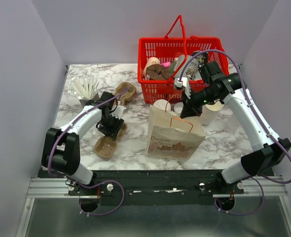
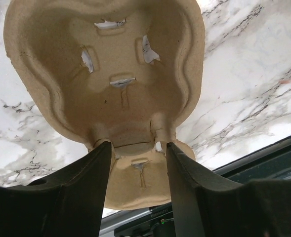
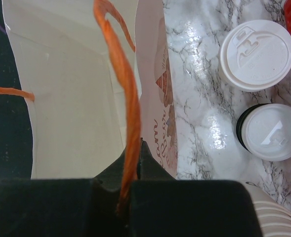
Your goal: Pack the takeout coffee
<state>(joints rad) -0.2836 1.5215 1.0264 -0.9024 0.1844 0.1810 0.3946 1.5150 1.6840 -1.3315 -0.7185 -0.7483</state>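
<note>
Right jaws pinched on orange bag handle (image 3: 129,98), left jaws apart astride pulp carrier (image 2: 110,64)

**Both arms are extending forward, one on each side of the paper bag (image 1: 175,139).**
The left gripper (image 2: 138,145) is pointing down, left of the bag, with its jaws standing apart. The right gripper (image 3: 133,148) is hanging over the bag's mouth, pinching the orange handle (image 3: 128,98) with its jaws fully closed.

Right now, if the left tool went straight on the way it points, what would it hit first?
Probably the brown pulp cup carrier: the left tool straddles its narrow middle, with the marble table just beneath it.
</note>
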